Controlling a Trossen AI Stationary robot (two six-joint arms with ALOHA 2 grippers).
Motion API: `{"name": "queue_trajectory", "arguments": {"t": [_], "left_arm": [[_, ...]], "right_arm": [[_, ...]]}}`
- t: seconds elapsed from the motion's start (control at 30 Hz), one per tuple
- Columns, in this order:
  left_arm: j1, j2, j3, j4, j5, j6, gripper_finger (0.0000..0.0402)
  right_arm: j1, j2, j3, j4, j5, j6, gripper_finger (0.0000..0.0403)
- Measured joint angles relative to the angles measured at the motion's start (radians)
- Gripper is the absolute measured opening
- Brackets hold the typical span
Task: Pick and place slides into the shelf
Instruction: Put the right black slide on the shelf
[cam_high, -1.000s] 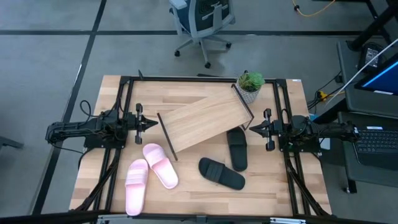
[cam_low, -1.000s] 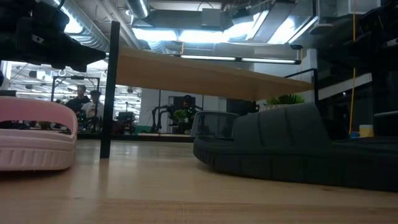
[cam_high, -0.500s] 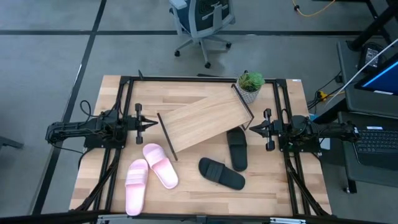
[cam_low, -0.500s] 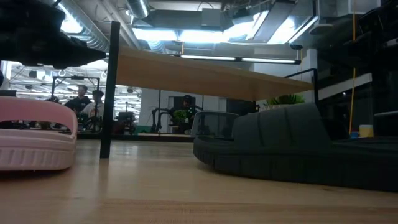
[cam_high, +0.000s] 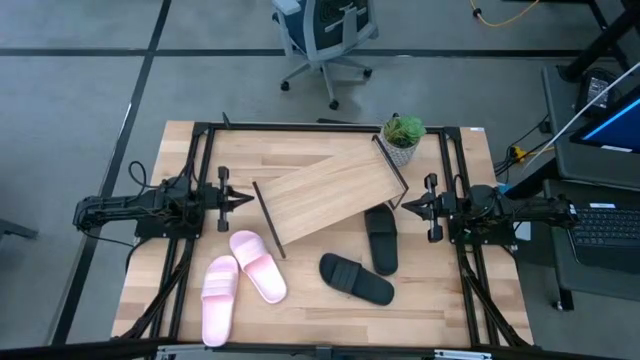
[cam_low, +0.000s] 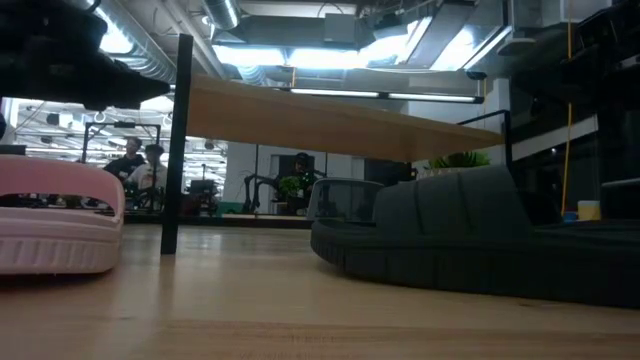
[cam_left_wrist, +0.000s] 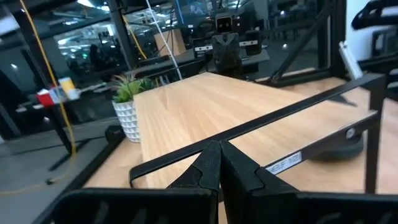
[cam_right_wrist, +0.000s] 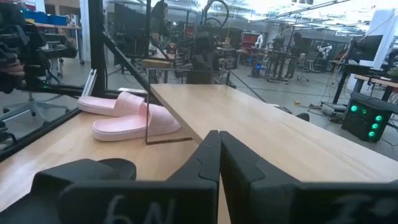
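Note:
The slanted light-wood shelf (cam_high: 332, 196) stands mid-table on thin black end rods. Two pink slides (cam_high: 258, 264) (cam_high: 219, 298) lie sole-down near the left front; they also show in the right wrist view (cam_right_wrist: 127, 118). Two black slides (cam_high: 380, 239) (cam_high: 356, 279) lie right of centre, in front of the shelf. My left gripper (cam_high: 247, 200) hovers shut at the shelf's left end, its tips (cam_left_wrist: 218, 149) pointing at the end rod. My right gripper (cam_high: 403, 206) hovers shut at the shelf's right end (cam_right_wrist: 215, 138). Neither touches anything.
A small potted plant (cam_high: 402, 137) in a white pot stands at the shelf's far right corner. Black frame rails (cam_high: 196, 180) run along both table sides. An office chair (cam_high: 325, 35) stands beyond the far edge. People sit far off in the room (cam_low: 135, 165).

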Motion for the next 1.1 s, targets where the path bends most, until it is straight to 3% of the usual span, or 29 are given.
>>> {"name": "queue_trajectory", "arguments": {"t": [0.23,0.87,1.1], "left_arm": [[0.0,0.0,0.0,0.0,0.003,-0.216,0.0],[0.0,0.0,0.0,0.021,0.002,-0.225,0.0],[0.0,0.0,0.057,-0.004,0.158,-0.249,0.0]], "right_arm": [[0.0,0.0,0.0,0.0,0.0,-0.014,0.001],[0.0,0.0,0.0,-0.002,-0.019,-0.025,0.001],[0.0,0.0,0.0,0.003,-0.019,-0.025,0.001]]}}
